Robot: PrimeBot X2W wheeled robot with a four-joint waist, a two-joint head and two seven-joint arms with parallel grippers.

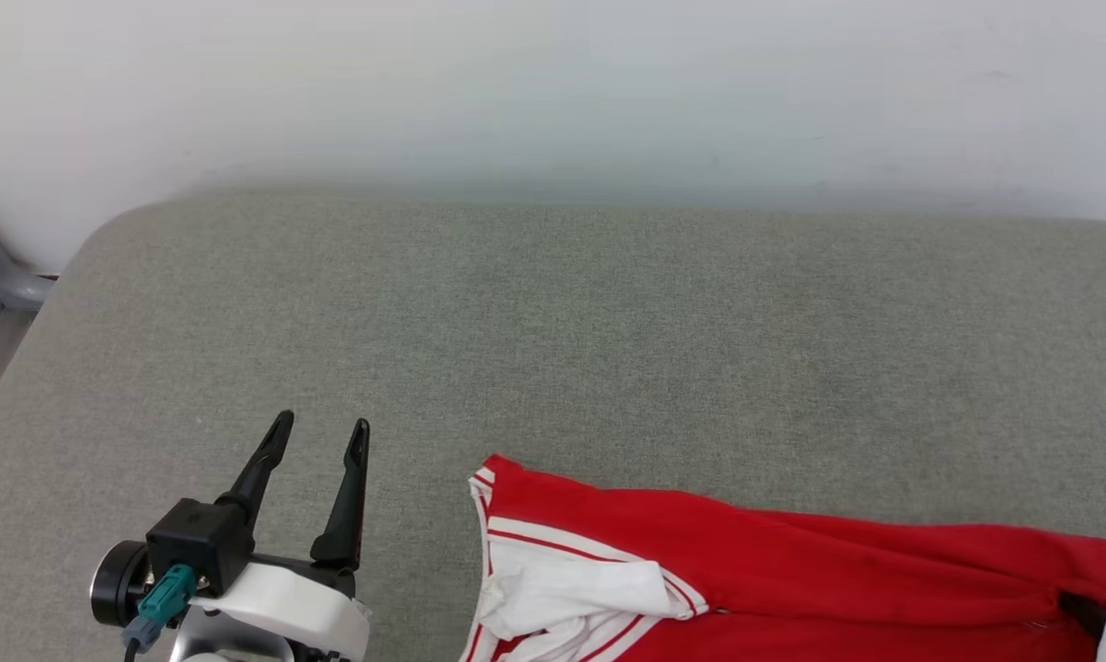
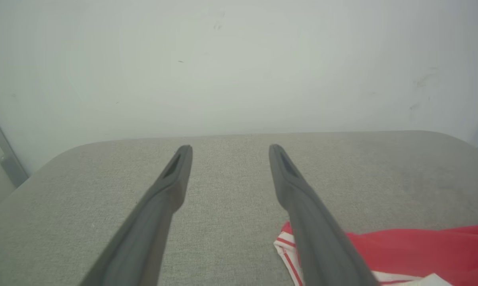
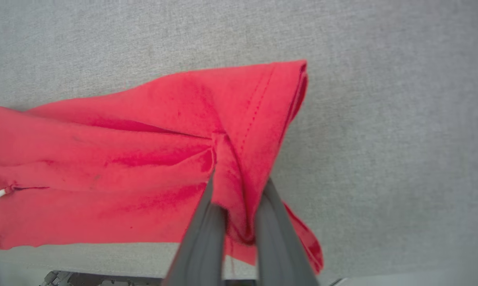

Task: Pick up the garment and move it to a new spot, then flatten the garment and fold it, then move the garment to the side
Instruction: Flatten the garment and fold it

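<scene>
1. My right hand [image 3: 240, 180] is clamped on a pinch of the red jersey [image 3: 143, 159] near its stitched hem end, and the cloth bunches between the fingers.
2. The jersey lies on the grey upholstered surface [image 1: 553, 349], its long axis running sideways from that grip toward my left hand.
3. My left hand [image 1: 321, 425] is spread wide and empty. The jersey's striped, white-sleeved end lies just to its right, so I judge this hand the nearer one for that end.

garment [image 1: 792, 570] cut off by head view's bottom edge, pinched fold partly hidden between jaws of right gripper [image 3: 240, 182]
</scene>
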